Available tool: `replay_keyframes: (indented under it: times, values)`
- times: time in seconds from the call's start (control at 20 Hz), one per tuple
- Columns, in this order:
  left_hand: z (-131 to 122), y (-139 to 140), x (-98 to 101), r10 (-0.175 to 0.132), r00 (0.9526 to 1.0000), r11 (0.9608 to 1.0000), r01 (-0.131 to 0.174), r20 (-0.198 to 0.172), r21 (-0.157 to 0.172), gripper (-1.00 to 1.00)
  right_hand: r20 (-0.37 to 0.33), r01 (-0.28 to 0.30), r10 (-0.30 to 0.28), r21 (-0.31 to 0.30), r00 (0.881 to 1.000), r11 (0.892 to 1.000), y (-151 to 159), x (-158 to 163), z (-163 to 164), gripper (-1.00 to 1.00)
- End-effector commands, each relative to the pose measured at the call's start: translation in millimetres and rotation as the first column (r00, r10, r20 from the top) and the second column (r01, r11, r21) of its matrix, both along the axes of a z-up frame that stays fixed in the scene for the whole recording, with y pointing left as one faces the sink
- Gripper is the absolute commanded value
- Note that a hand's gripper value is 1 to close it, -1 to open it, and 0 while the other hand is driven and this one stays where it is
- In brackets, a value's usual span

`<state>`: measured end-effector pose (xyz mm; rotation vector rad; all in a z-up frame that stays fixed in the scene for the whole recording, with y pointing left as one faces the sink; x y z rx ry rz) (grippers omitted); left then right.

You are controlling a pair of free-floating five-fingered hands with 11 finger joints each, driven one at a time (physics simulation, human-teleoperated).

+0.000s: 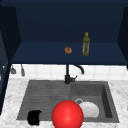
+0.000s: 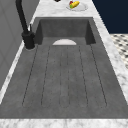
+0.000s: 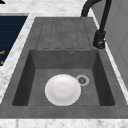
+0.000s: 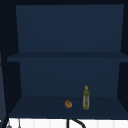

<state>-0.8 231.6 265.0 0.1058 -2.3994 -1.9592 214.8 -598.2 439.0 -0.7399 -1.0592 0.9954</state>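
Observation:
My left hand [image 1: 34, 117] hovers low at the front left, over the front edge of the grey sink's ribbed drainboard [image 1: 45, 92]; it touches nothing that I can make out. A large red ball [image 1: 67, 115] sits at the bottom centre of the front view, just right of that hand, and covers part of the sink's front edge. A white plate [image 1: 90, 110] lies flat in the basin on the right, next to the drain [image 3: 82, 80]. The same plate [image 3: 62, 90] appears from the right side, and its rim [image 2: 64, 42] peeks over the basin's edge from the left.
A black faucet [image 1: 67, 75] stands behind the sink. On the dark blue cabinet's lower shelf are an olive-green bottle [image 4: 86, 98] and a small orange round thing [image 4: 68, 104]. A dish of fruit [image 2: 76, 5] rests on the marble counter past the basin.

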Motion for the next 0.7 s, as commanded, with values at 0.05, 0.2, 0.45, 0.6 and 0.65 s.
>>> replay_keyframes:
  times: [0.05,0.2,0.45,0.6,0.65]
  values:
    - [0,0,0.0,0.0,1.0,1.0,0.0,0.0,0.0,0.0,-0.046,0.001,-0.002,-0.029,0.999,1.0,38,-13,10,-1.0]
    - [0,0,0.0,0.0,1.0,1.0,0.0,0.0,0.0,0.0,-0.067,0.0,-0.004,-0.059,0.998,0.998,56,-21,33,-1.0]
    - [0,0,0.0,0.0,1.0,1.0,0.0,0.0,0.0,0.0,-0.072,-0.01,0.008,-0.018,0.997,1.0,72,-58,70,-1.0]
    - [0,0,0.0,0.0,1.0,1.0,0.0,0.0,0.0,0.0,-0.068,-0.021,0.021,0.009,0.997,1.0,76,-80,95,-1.0]
    - [0,0,0.0,0.0,1.0,1.0,0.0,0.0,0.0,0.0,-0.067,-0.024,0.025,0.017,0.997,1.0,77,-88,103,-1.0]
